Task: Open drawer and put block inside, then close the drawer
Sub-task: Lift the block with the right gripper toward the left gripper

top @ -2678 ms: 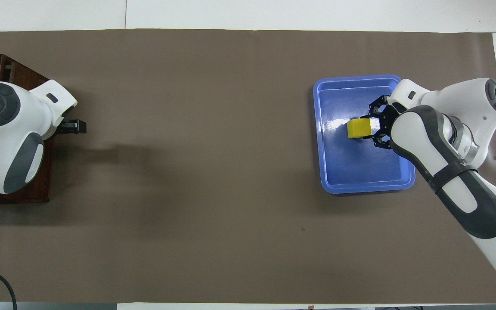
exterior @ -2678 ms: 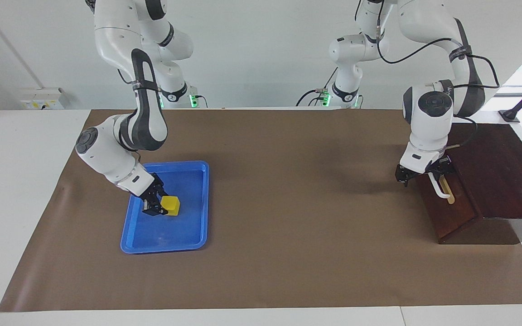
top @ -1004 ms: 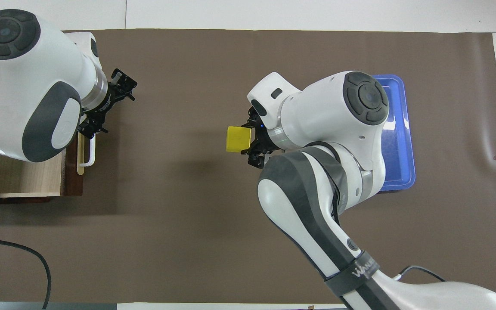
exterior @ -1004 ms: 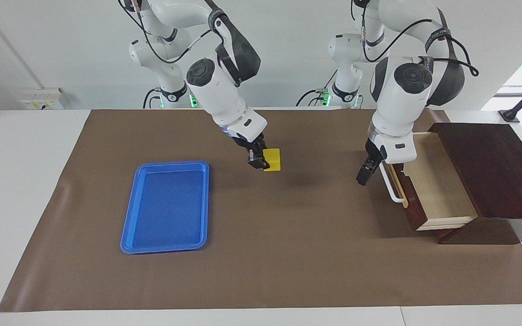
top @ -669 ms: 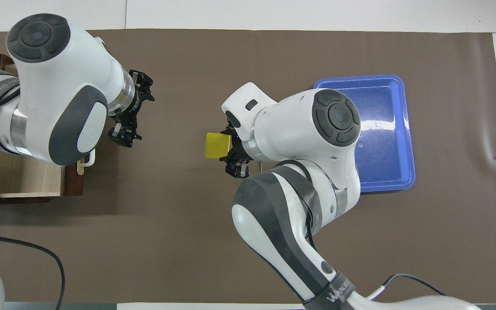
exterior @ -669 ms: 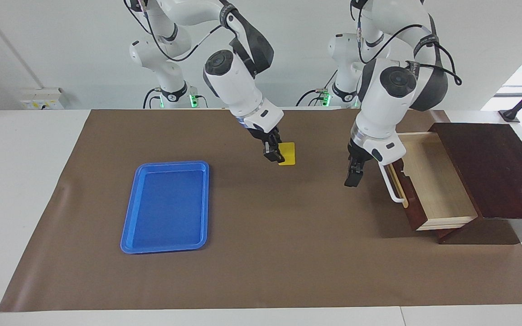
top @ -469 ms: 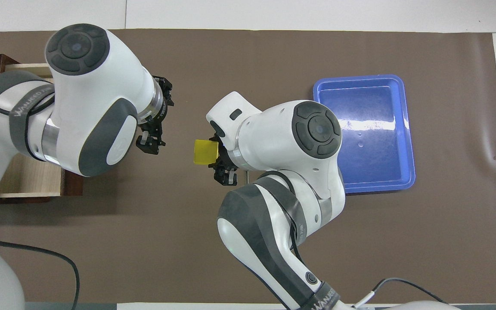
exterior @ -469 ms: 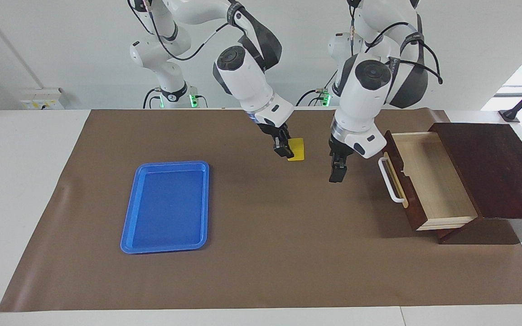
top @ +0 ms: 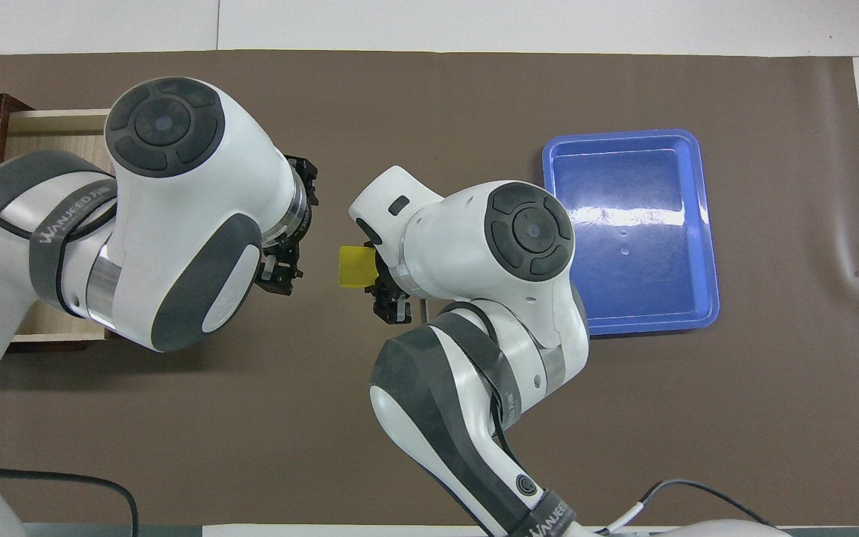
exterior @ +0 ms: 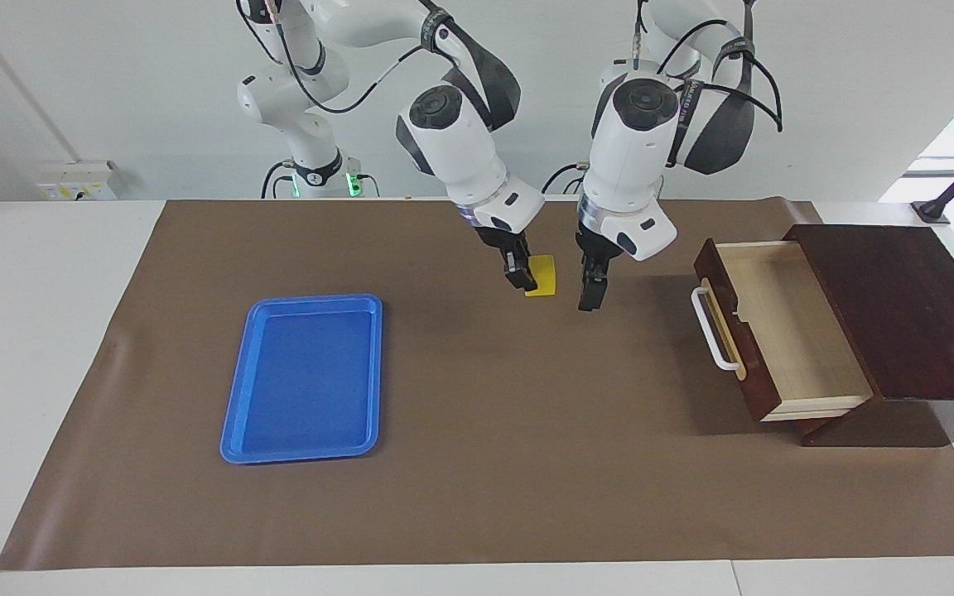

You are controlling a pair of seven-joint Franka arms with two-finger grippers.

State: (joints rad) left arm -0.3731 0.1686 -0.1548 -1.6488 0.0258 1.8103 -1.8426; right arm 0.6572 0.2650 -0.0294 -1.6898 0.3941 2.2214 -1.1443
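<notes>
The yellow block (exterior: 542, 276) hangs in the air over the middle of the brown mat, and my right gripper (exterior: 527, 277) is shut on it. It also shows in the overhead view (top: 356, 267) at the right gripper (top: 379, 280). My left gripper (exterior: 590, 291) hangs beside the block on the drawer's side, a small gap away, and holds nothing; it also shows in the overhead view (top: 280, 274). The drawer (exterior: 783, 331) stands pulled out of its dark wooden box (exterior: 899, 306). Its light wood interior is bare and its white handle (exterior: 707, 327) is free. The left arm hides most of the drawer (top: 57, 123) in the overhead view.
An empty blue tray (exterior: 305, 377) lies on the mat toward the right arm's end of the table; it also shows in the overhead view (top: 627, 231). The brown mat (exterior: 477, 463) covers most of the table.
My right gripper lifted the block out of the tray and carried it to the mat's middle. My left gripper pulled the drawer open, let go of the handle and moved next to the block.
</notes>
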